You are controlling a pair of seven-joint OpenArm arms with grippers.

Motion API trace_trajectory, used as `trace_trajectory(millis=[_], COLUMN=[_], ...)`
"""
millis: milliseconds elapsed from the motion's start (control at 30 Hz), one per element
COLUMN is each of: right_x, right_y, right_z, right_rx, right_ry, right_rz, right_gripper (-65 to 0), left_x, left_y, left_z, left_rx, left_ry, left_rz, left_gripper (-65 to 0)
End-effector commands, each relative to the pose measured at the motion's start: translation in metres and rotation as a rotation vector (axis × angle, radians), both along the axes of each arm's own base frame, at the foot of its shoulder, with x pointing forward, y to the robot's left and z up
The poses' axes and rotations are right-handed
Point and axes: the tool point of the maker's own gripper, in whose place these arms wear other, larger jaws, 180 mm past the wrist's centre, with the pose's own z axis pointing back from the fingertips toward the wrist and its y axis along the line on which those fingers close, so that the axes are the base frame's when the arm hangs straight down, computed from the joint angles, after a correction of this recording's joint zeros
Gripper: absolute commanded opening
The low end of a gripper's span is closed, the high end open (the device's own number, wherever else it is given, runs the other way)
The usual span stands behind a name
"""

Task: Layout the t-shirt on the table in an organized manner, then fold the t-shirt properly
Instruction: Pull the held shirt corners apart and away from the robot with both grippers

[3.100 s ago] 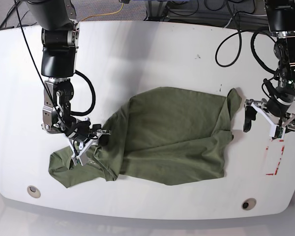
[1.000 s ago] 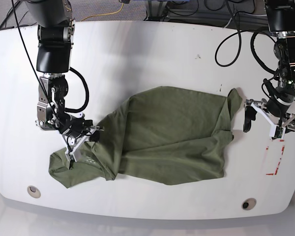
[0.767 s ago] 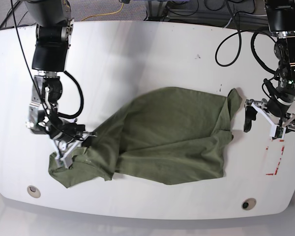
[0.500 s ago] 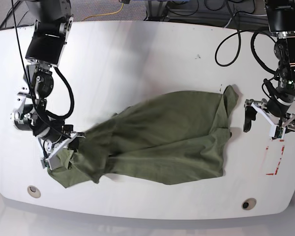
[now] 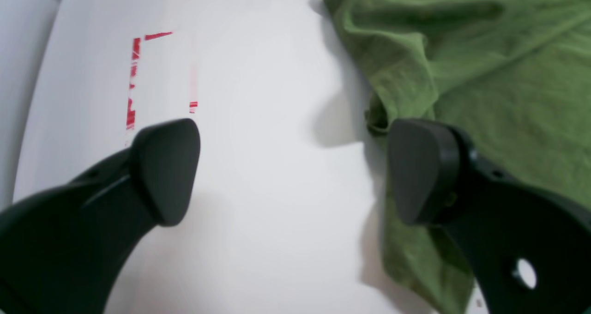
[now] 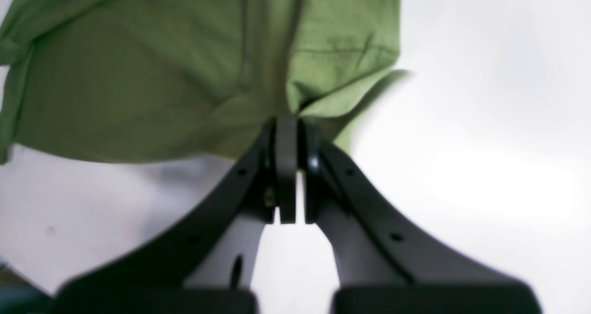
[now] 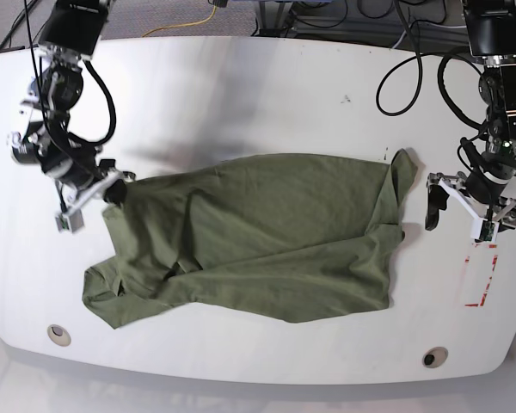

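Observation:
The olive-green t-shirt [image 7: 267,249] lies wrinkled across the middle of the white table [image 7: 241,103]. My right gripper [image 7: 112,194], on the left of the base view, is shut on a fold at the shirt's upper left edge and holds it stretched out. The right wrist view shows the jaws [image 6: 286,124] pinched on the green cloth [image 6: 161,74]. My left gripper [image 7: 460,215] is open and empty just right of the shirt's right edge. In the left wrist view its gap [image 5: 293,166] is over bare table, and one finger [image 5: 420,166] is beside the cloth [image 5: 485,74].
A red dashed rectangle mark [image 7: 482,284] lies near the right edge, below the left gripper; it also shows in the left wrist view [image 5: 134,78]. Two round grommet holes [image 7: 58,334] [image 7: 434,356] sit near the front edge. Cables hang behind the table.
My right gripper has moved up and to the left with the shirt's edge in it, pulling the bunched left part out wider. The left arm has not moved.

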Motion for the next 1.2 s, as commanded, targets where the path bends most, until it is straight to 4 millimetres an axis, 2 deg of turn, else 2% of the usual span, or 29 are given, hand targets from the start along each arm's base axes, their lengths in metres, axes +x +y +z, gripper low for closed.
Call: trace_trajectory(millis=[0,167,267,400,567,700,800,967,1167], right_x=[-0.013,-0.044,-0.062,-0.079,-0.095,-0.1,-0.099,-0.087,-0.084], right_y=[0.0,-0.011,-0.014,-0.021,-0.017,-0.015,-0.014,-0.011,-0.01], right_z=[0.011,0.001,-0.005,-0.008,-0.017,-0.021,-0.02,-0.014,-0.012], right_rx=[-0.005,0.057,0.1,0.134,0.149,0.155,0.162,0.174,0.174], right_ry=[-0.038,0.007,0.037,0.06,0.1,0.114,0.11,0.074,0.066], right_rz=[0.008,-0.037,-0.057,-0.092,-0.1,-0.098,-0.096,-0.097,-0.094], right_gripper=[-65.0,-65.0,-65.0,-65.0,-65.0,-65.0,-65.0,-65.0,-65.0], left_x=[0.007,0.007,0.006,0.003,-0.011,-0.025,-0.043,-0.068,-0.089], left_y=[0.004,0.003,-0.006,-0.015,-0.024,-0.045,-0.065,-0.089,-0.099], left_z=[0.018,0.018,0.012,0.005,-0.004,-0.01,-0.016,-0.025,-0.036], left_rx=[0.009,0.009,0.006,0.004,0.004,-0.014,-0.018,-0.075,-0.191], left_ry=[-0.054,-0.054,-0.039,-0.02,0.004,0.021,0.046,0.085,0.144], left_rz=[-0.003,-0.006,-0.029,-0.053,-0.076,-0.144,-0.24,-0.345,-0.35], left_gripper=[-2.8,-2.8,-2.8,-2.9,-2.9,-2.8,-2.8,-2.8,-2.9])
